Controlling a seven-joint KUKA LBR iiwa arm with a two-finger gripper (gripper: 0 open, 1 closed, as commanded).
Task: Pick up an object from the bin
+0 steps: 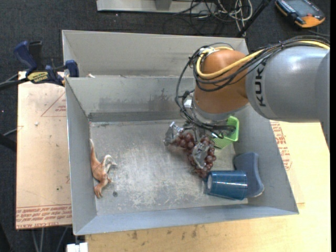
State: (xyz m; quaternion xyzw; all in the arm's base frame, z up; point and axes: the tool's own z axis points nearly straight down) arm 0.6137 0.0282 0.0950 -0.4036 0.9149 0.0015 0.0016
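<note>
The tool (pixel 185 145) stands open astride a bunch of dark red grapes (pixel 206 160), right of centre. Its grip may catch only a few grapes, so the bunch could slip onto the blue cup (pixel 227 185)

Orange wrist cover (pixel 220 80) blocks most of the gripper (pixel 186 142), which sits down in the dark red grape bunch (pixel 206 161) and covers its top. The green thing (pixel 231 128) behind is mostly hidden, no idea what it is. The blue cup (pixel 227 185) overlaps a grey-blue thing (pixel 251 166). The arm (pixel 294 83) runs off the right edge. The dark speck (pixel 114 193) is too small to tell.
</note>
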